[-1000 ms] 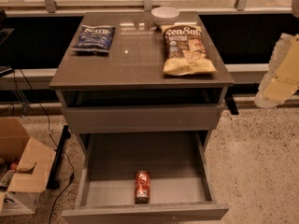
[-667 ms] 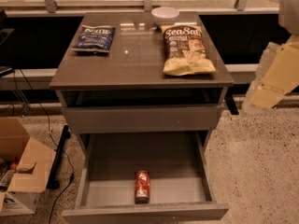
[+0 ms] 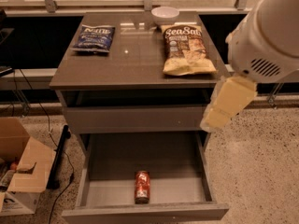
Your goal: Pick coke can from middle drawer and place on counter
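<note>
Presently, in the camera view, the arm enters from the upper right corner: a large white rounded housing [image 3: 268, 34] with a vent grille fills that corner, and a cream-coloured link slants down and to the left from it. The gripper [image 3: 216, 115] sits at the lower end of this link, beside the right edge of the cabinet and above the right rear corner of the middle drawer [image 3: 140, 155]. Whether the gripper is spread or pressed together cannot be told from this angle. It carries no object and is well apart from the coke can [image 3: 142, 186]. The middle drawer is pulled out, exposing its flat grey floor and low side walls. The coke can lies on its side on the drawer floor, near the front panel and roughly centred between the side walls, with its long axis running front to back; it is red with pale lettering. The upper drawer [image 3: 135, 118] is closed. The counter [image 3: 135, 59] bears a blue chip bag [image 3: 94, 38] at rear left, a yellow chip bag [image 3: 187, 50] at right, and a white bowl [image 3: 165, 14] at the rear edge. An open cardboard box [image 3: 21, 171] stands on the speckled floor [image 3: 261, 171] to the left of the cabinet.
</note>
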### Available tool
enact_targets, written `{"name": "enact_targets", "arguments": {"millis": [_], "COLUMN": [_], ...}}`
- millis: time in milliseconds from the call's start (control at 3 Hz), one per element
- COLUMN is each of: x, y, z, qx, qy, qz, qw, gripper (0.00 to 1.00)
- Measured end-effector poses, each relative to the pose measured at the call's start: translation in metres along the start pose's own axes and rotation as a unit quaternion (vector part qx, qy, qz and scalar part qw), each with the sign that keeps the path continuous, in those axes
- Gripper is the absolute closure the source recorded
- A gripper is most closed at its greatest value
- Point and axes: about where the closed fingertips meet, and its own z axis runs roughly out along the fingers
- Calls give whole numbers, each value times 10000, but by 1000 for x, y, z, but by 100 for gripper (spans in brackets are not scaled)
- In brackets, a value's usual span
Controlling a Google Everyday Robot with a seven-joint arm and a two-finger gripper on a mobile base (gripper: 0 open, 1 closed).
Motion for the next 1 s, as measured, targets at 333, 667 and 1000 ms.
{"name": "enact_targets", "arguments": {"millis": [333, 667, 1000], "x": [11, 30, 28], "y": [8, 11, 13], "z": [57, 115, 117], "qx": [-449, -815, -793], "qy": [245, 373, 421], "qz": [511, 1034, 976], "qw": [9974, 9906, 9912], "gripper": [0, 0, 0]}}
